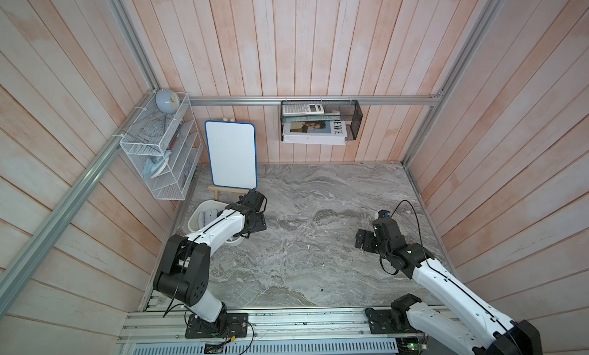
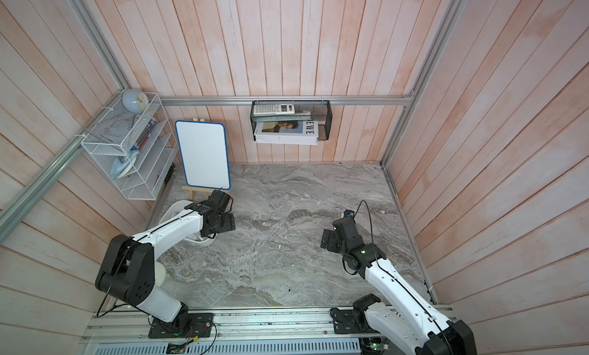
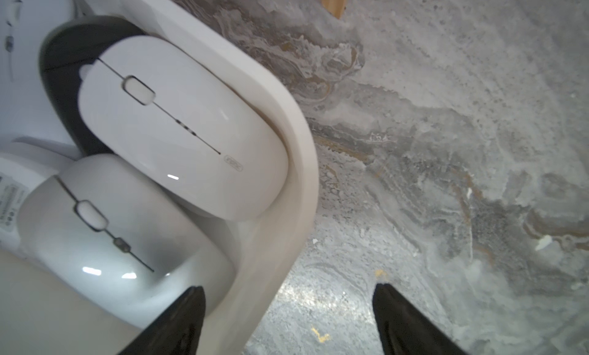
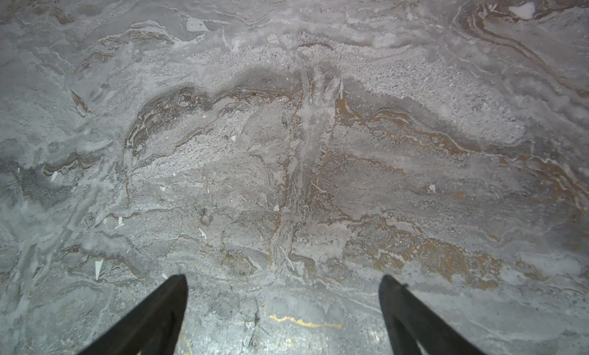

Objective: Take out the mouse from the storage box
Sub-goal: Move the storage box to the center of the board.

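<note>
The storage box is a white tub at the table's left edge; in the other top view my left arm covers most of the storage box. In the left wrist view several mice lie inside it: a white mouse against the rim, a second white one beside it, and a black one underneath. My left gripper is open and straddles the rim, one finger over the box's inside and the other over the table. My right gripper hangs open over bare marble at the right.
A whiteboard on a small wooden easel stands just behind the box. A white wire rack hangs on the left wall. On the back wall a black mesh basket holds a calculator and a magazine. The left wall runs close beside the box.
</note>
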